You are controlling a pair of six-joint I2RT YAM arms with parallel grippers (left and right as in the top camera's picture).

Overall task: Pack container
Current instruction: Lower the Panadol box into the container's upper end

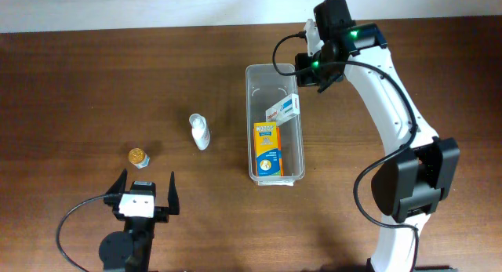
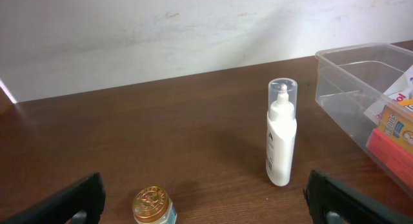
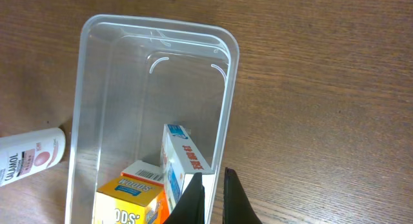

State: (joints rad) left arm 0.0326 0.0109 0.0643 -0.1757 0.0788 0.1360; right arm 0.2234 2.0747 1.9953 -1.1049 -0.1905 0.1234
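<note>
The clear container (image 1: 271, 82) is sitting mid-frame on the brown worktop (image 1: 78, 84), holding three boxes.
The right hand (image 3: 214, 176) is hovering, fingers pressed together, over the container's right rim beside a tilted white-and-blue box (image 1: 284, 109) (an orange-yellow box (image 1: 267, 150) is lying lower in the frame). The left hand (image 1: 145, 195) is hanging wide open at lower left, near an upright white bottle (image 1: 200, 131) and a gold-lidded jar (image 1: 139, 156).

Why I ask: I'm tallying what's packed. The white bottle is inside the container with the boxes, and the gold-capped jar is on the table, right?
No. The overhead view shows the white bottle outside the container, on the table beside it. The boxes are inside, and the gold-capped jar is on the table.
</note>
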